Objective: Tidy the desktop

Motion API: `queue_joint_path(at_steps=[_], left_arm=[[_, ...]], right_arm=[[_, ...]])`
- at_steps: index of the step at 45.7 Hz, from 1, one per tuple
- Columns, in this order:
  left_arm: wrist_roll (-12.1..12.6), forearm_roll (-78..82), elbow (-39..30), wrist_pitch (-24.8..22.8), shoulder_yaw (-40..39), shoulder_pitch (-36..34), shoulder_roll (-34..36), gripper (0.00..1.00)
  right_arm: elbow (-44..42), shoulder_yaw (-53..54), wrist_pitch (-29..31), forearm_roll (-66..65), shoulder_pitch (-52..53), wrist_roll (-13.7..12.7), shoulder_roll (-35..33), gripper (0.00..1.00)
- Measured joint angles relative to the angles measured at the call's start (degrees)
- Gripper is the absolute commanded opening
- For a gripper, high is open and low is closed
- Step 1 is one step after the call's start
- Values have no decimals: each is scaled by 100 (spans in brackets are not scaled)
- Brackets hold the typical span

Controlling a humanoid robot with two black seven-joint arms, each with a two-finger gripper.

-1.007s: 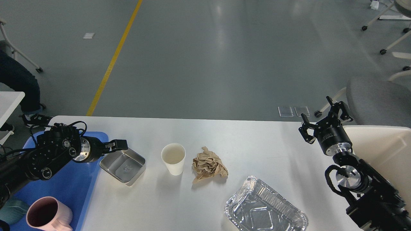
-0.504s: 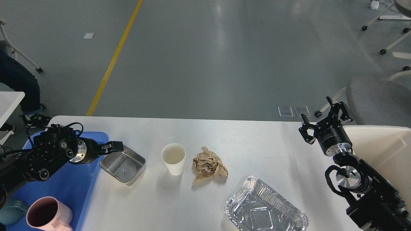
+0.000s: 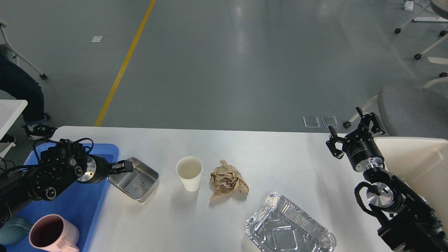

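The white desktop (image 3: 280, 164) holds a small square steel tin (image 3: 136, 182), a white paper cup (image 3: 189, 173), a crumpled brown paper ball (image 3: 227, 180) and a foil tray (image 3: 288, 229) at the front. My left gripper (image 3: 123, 167) reaches in from the left and sits at the tin's left rim. Its fingers are seen end-on, so I cannot tell whether they hold the rim. My right gripper (image 3: 353, 127) is open and empty, held above the table's far right edge.
A blue plastic tray (image 3: 77, 206) lies at the left with a pink mug (image 3: 52, 234) and a teal object (image 3: 12, 231) on it. A beige bin (image 3: 420, 164) stands at the right. A grey chair (image 3: 409, 108) is behind it.
My left gripper has dropped down and drawn back left, from above the tin's far corner to its left rim. The tin has not moved. The right arm has barely moved.
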Motion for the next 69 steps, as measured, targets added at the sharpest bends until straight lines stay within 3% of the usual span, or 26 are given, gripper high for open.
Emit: queue_joint_path(at_steps=[12, 18, 32, 52, 69], left_arm=[[283, -28, -17, -102, 89, -32, 24, 44], [295, -28, -27, -174, 89, -33, 14, 37], [291, -53, -3, -136, 82, -38, 4, 31], [287, -55, 1, -116, 89, -28, 30, 3], [298, -39, 2, -143, 90, -68, 17, 0]], right_arm=[[-1, 1, 0, 0, -4, 2, 0, 100], [0, 4, 0, 0, -29, 8, 0, 100], [14, 6, 0, 0, -41, 9, 0, 100], [15, 1, 0, 0, -55, 9, 0, 100], [23, 1, 0, 0, -74, 9, 4, 100]])
